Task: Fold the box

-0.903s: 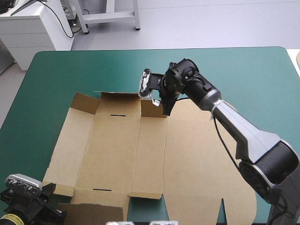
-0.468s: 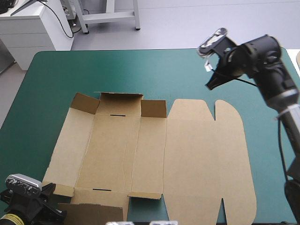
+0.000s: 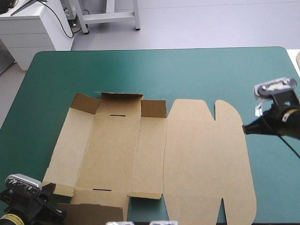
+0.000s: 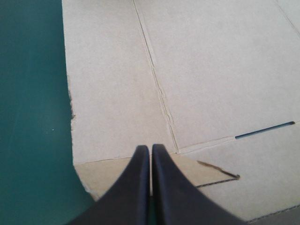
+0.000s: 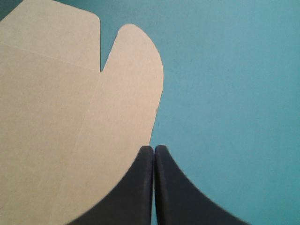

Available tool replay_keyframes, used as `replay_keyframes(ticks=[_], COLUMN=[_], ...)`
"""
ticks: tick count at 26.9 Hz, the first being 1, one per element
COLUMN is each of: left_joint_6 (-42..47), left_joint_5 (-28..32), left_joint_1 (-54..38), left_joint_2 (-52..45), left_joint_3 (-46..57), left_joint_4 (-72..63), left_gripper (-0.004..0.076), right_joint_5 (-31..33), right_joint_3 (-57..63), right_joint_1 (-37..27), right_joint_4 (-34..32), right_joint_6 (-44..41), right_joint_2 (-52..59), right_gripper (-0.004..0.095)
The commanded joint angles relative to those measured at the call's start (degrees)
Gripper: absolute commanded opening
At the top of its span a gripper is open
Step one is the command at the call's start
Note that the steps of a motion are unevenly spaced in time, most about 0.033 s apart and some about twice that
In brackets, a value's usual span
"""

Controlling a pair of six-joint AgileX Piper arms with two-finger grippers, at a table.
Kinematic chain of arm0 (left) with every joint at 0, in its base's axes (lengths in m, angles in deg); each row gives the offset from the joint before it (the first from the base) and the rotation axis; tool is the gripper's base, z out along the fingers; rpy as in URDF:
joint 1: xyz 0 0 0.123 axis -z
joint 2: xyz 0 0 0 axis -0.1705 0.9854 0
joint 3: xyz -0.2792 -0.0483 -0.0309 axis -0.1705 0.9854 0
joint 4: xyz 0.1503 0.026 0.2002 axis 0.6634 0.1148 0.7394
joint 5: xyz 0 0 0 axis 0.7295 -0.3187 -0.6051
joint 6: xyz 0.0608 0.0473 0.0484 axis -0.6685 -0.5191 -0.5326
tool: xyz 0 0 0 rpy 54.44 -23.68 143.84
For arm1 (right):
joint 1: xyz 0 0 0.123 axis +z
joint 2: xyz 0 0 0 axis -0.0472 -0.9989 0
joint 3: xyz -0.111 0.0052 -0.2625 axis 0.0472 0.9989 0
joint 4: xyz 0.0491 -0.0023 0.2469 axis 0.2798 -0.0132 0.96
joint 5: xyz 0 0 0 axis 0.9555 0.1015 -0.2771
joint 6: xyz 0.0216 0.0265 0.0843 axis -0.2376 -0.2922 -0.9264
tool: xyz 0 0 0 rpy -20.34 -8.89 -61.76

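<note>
The brown box (image 3: 197,154) lies opened out on the teal-green cover (image 3: 154,65). Its right half is a flat lid with rounded tabs. On the left half the far wall (image 3: 119,104) and its corner flaps stand partly raised. My right gripper (image 3: 244,130) is shut and empty, raised near the lid's right edge; in the right wrist view its tips (image 5: 153,148) sit just beside that edge of the box (image 5: 56,117). My left gripper (image 3: 48,190) is shut and empty at the near-left corner, its tips (image 4: 151,148) over a small corner flap of the box (image 4: 211,70).
Bare teal-green cover runs in a wide band beyond the box and in a narrower strip (image 3: 276,178) to its right. The near wall flap (image 3: 89,212) lies close to the table's near edge by my left gripper.
My right arm left the box's far wall, swung up and out to the far right, then came near the lid's right edge. The left arm and the box have not moved.
</note>
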Motion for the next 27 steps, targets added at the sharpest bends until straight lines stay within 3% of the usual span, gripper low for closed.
replay_keyframes(ticks=[1,7,14,23,27], left_joint_6=[2.93,9.09,14.92,11.74,3.01], left_joint_5=[3.36,3.47,-1.96,7.32,10.95], left_joint_1=[0.0,0.0,0.0,-0.47,-9.95], left_joint_2=[1.03,4.46,22.31,46.89,55.81], left_joint_3=[-1.33,-4.08,-14.36,-26.31,-30.56], left_joint_4=[1.46,4.22,9.87,10.64,3.25], left_gripper=[-0.0008,-0.0008,-0.0008,-0.0006,0.0017], right_joint_5=[-6.24,-6.76,-9.1,-12.28,-12.05], right_joint_3=[9.08,16.92,17.04,17.04,17.04], right_joint_1=[-0.82,-0.82,-0.82,-0.82,-0.82], right_joint_4=[0.23,0.23,0.44,1.93,1.93], right_joint_6=[-4.98,-8.98,-9.08,-8.8,-8.53], right_joint_2=[9.09,16.35,16.83,16.83,16.83], right_gripper=[-0.0016,-0.0016,-0.0016,-0.0016,-0.0016])
